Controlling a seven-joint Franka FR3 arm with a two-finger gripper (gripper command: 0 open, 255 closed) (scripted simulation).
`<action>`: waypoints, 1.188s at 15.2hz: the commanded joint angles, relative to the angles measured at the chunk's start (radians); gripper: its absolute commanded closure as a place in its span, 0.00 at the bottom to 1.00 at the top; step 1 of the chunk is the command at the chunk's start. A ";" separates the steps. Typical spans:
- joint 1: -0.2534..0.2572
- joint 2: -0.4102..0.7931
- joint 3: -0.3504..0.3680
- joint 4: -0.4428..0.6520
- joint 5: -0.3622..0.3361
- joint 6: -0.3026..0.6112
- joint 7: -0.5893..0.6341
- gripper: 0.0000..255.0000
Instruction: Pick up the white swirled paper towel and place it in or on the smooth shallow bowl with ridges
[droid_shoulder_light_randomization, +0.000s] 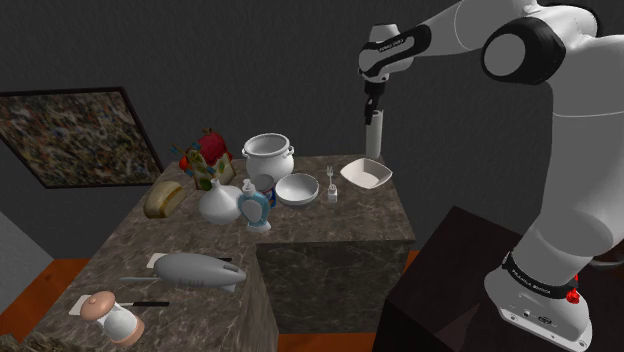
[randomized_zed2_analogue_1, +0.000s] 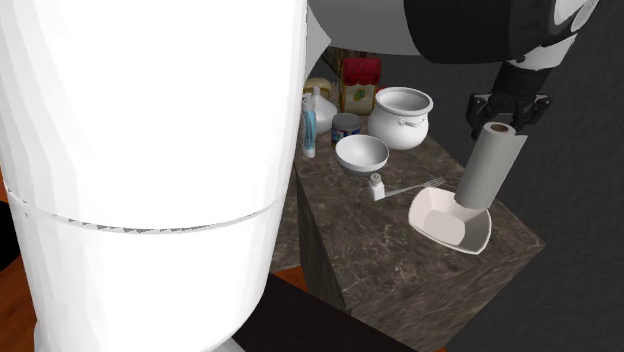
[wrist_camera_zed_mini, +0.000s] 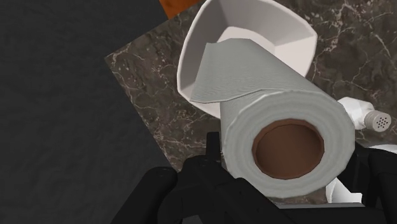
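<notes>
Dim grey walls closing in all round, with a framed mottled picture (droid_shoulder_light_randomization: 75, 137) hanging at 9 o'clock in the shoulder view and a strip of orange floor (droid_shoulder_light_randomization: 40, 285) showing at 8 o'clock. Looking down on a dark veined stone counter (droid_shoulder_light_randomization: 340, 225), with the same stone (droid_shoulder_light_randomization: 200, 310) top running on level toward 7 o'clock and carrying a grey handheld appliance (droid_shoulder_light_randomization: 197, 271). Standing at 5 o'clock, the arm's dark stand (droid_shoulder_light_randomization: 450, 290). Clasping the white paper towel roll (randomized_zed2_analogue_1: 490, 165) by its upper end, the black gripper (randomized_zed2_analogue_1: 508, 110), with fingers (wrist_camera_zed_mini: 213, 149) pressing on either side of the roll in the wrist view and the brown core (wrist_camera_zed_mini: 287, 149) facing the camera. Hanging nearly upright and leaning a little over the far part of the white shallow bowl (randomized_zed2_analogue_1: 448, 225), lower end reaching down at its rim; not managing to tell whether touching the bowl. Sitting near the counter's corner, that bowl, with a small shaker (randomized_zed2_analogue_1: 376, 187) and a fork (randomized_zed2_analogue_1: 415, 185) lying toward 10 o'clock from it in the second exterior view, a round white bowl (randomized_zed2_analogue_1: 361, 153) resting beyond those, and a white pot (randomized_zed2_analogue_1: 401, 115) with handles standing at 11 o'clock. Crowding the counter's far end: a blue-and-white spray bottle (droid_shoulder_light_randomization: 255, 208), a red box (droid_shoulder_light_randomization: 212, 147) and a loaf (droid_shoulder_light_randomization: 165, 197).
</notes>
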 joint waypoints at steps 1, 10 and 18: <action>0.000 0.007 0.001 -0.016 0.002 0.024 -0.001 1.00; -0.003 0.050 0.007 -0.076 0.015 0.126 -0.009 1.00; -0.005 0.083 0.012 -0.102 0.024 0.184 -0.015 1.00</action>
